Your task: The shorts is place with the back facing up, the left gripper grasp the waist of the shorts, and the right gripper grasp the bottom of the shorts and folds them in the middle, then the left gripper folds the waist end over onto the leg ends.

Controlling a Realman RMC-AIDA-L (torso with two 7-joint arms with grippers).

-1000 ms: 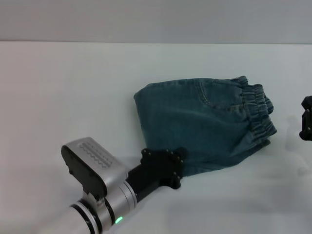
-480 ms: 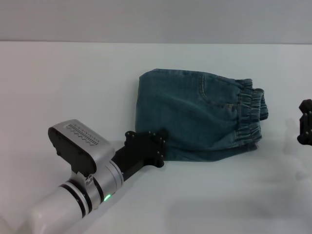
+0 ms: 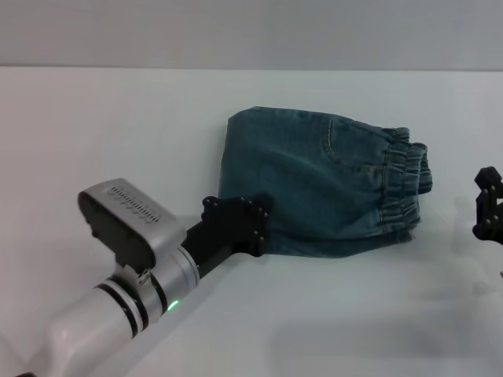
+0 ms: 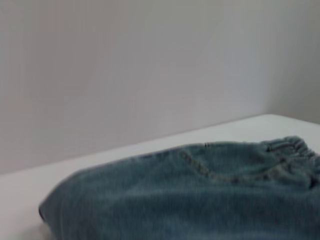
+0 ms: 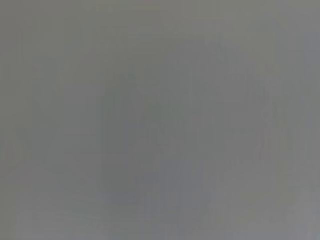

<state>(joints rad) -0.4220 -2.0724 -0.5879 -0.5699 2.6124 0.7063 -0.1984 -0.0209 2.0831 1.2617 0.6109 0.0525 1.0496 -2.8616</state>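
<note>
Your white table (image 3: 102,133) spreads out on every side of the left gripper (image 3: 250,228) and carries all items listed here. The shorts (image 3: 314,184) lie folded into a compact blue denim bundle directly ahead of that claw, reaching away from it toward the far side and toward the right gripper (image 3: 489,210); a back pocket seam faces up. The waist of the shorts (image 3: 405,184) forms the bundle's edge farthest from the left claw and nearest the right one, which sits apart from it. Your left claw rests low at the bundle's near corner, against the denim's edge; whether its fingers are parted, closed or gripping cloth cannot be told. Likewise, you cannot tell whether the right claw is open or closed.
</note>
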